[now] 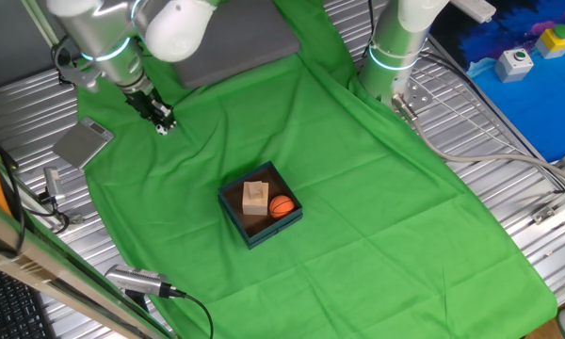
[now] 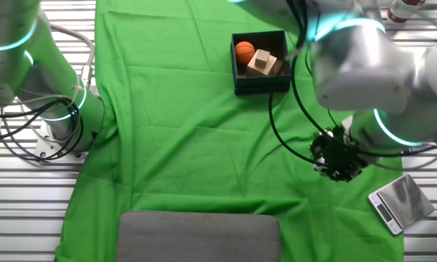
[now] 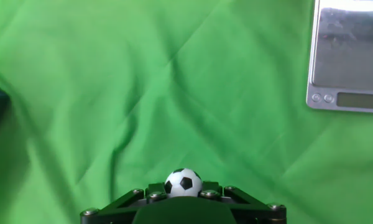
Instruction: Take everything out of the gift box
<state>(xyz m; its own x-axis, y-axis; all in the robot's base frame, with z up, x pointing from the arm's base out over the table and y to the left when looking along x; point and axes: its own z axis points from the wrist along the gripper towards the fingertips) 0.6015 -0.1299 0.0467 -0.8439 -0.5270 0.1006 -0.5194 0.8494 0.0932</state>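
I held the soccer ball (image 3: 183, 182) pinched in the gripper (image 1: 163, 122) above the green cloth (image 1: 377, 207), well clear of the gift box (image 1: 260, 204) (wooden block (image 1: 255, 196) and basketball (image 1: 281, 206) inside), judging a high release would send it rolling off toward the scale (image 3: 348, 56).

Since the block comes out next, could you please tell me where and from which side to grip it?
Grip the wooden block across its upper side faces, coming straight down from above. It sits down inside the gift box walls, which block any sideways approach, and the basketball sits beside it, so keep the fingers off that side.
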